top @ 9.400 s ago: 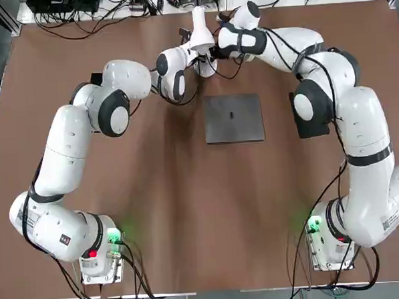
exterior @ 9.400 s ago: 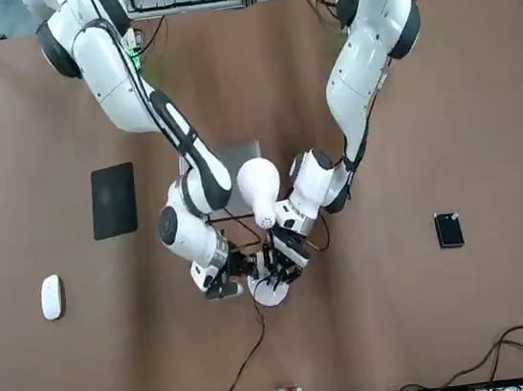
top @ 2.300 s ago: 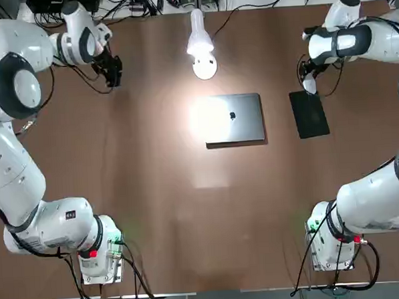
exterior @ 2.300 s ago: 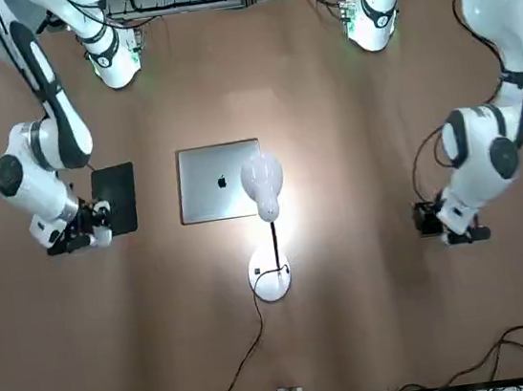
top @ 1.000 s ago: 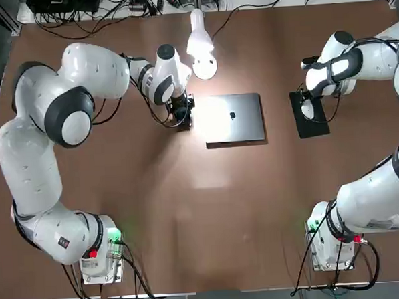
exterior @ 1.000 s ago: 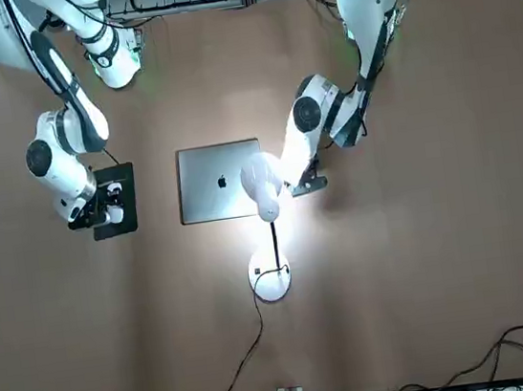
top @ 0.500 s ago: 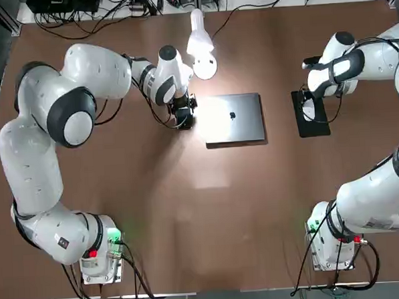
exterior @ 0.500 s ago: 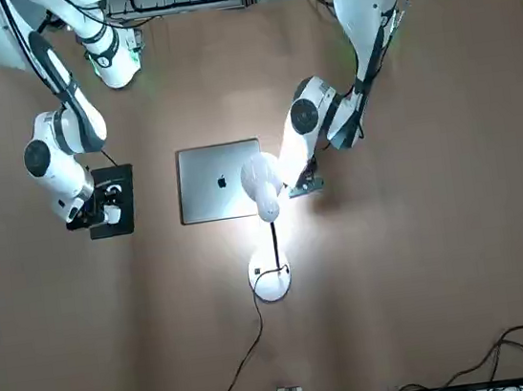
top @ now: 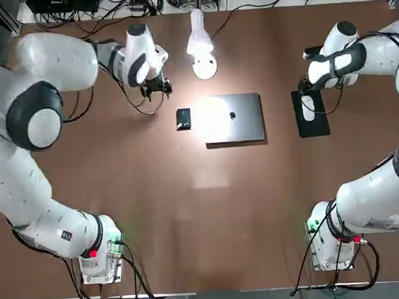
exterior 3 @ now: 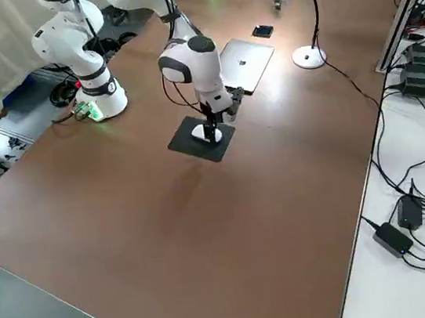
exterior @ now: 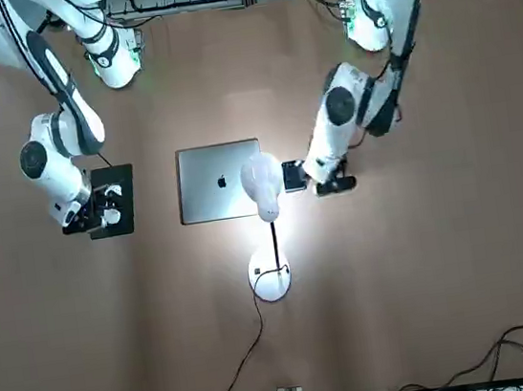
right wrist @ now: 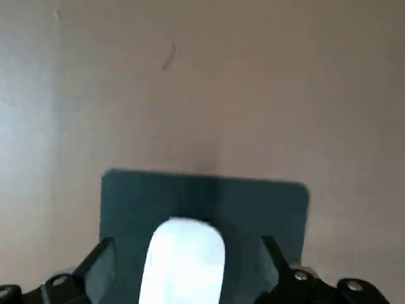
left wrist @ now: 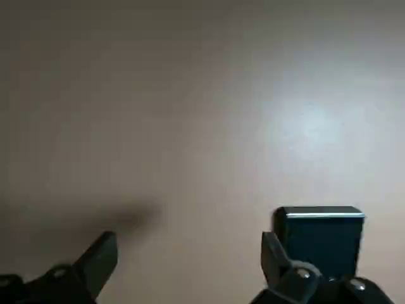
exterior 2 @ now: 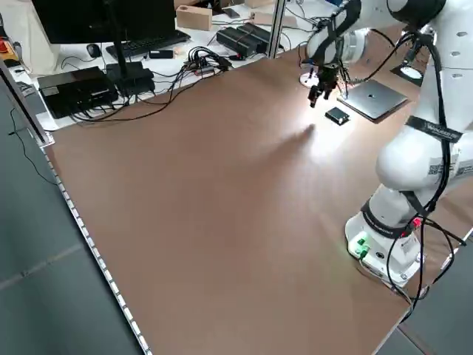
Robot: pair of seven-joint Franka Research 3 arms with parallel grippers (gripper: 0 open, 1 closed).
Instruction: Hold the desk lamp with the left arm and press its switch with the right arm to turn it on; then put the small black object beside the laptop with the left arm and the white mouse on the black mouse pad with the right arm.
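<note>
Looking down from overhead, we see the desk lamp (top: 200,42) lit at the far side of the table (top: 189,210), its glow falling on the closed laptop (top: 234,118). The small black object (top: 183,118) lies flat on the table just beside the laptop's edge, on the left arm's side. Our left gripper (top: 155,89) hangs a little away from it with its fingers spread and nothing between them (the left wrist view shows both fingertips apart over bare table, the object beyond one of them). On the other side, the white mouse (top: 308,106) rests on the black mouse pad (top: 310,122), which lies near the laptop. Our right gripper (exterior: 92,218) sits directly above the mouse, fingers parted on either side of it; in the right wrist view neither finger visibly touches it.
</note>
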